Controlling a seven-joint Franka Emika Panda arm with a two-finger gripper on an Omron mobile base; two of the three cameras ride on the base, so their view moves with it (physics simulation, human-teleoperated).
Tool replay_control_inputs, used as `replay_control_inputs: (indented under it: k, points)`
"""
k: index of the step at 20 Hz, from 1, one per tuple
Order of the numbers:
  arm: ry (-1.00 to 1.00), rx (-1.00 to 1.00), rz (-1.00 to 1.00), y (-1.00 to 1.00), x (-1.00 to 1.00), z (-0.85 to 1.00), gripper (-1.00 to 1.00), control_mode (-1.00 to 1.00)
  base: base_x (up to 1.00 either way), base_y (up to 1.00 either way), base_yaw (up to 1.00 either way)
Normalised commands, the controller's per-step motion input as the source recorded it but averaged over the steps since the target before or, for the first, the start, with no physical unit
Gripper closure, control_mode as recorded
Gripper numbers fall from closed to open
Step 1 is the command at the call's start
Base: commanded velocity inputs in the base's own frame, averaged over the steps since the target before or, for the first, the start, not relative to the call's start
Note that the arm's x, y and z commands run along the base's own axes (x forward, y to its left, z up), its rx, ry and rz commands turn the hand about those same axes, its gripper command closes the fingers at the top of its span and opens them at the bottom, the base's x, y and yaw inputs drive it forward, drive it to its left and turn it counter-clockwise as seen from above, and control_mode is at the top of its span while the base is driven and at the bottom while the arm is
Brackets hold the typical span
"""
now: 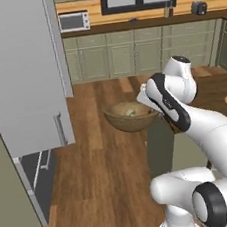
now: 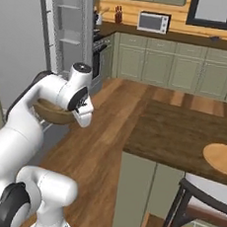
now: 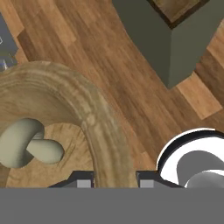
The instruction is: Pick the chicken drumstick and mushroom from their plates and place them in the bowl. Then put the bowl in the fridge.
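My gripper [image 3: 114, 178] is shut on the rim of the tan-brown bowl [image 3: 94, 118], one finger inside the wall and one outside. The bowl [image 1: 128, 116] hangs in the air above the wooden floor, left of the island, level with the hand [image 1: 149, 98]. A pale mushroom [image 3: 28, 142] lies on the bowl's bottom. The chicken drumstick is hidden from view. The fridge stands to the left with its big grey door [image 1: 22, 71] swung open, and grey shelf bins [image 2: 69, 26] show inside. In the right base view the bowl [image 2: 51, 111] sits partly behind my arm. One orange-tan plate [image 2: 222, 157] lies bare on the island.
The dark wooden island counter [image 2: 183, 132] stands right of the arm, with a stool [image 2: 200, 199] at its near side. Green-grey cabinets [image 1: 123, 54] and a microwave [image 1: 74, 21] line the back wall. Open floor [image 1: 96, 158] lies between the bowl and the fridge.
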Motion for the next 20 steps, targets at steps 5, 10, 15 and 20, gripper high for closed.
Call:
replay_control_inputs:
  k: [5,10,15,20]
  points:
    - [0.0,0.0,0.0,0.0,0.0,0.0,1.0,1.0,1.0,0.31,-0.2]
    - [0.0,0.0,0.0,0.0,0.0,0.0,1.0,1.0,1.0,0.02,-0.19]
    - [0.0,0.0,0.0,0.0,0.0,0.0,1.0,1.0,1.0,0.41,-0.16]
    - [0.0,0.0,0.0,0.0,0.0,0.0,1.0,1.0,0.71,0.8,-0.05]
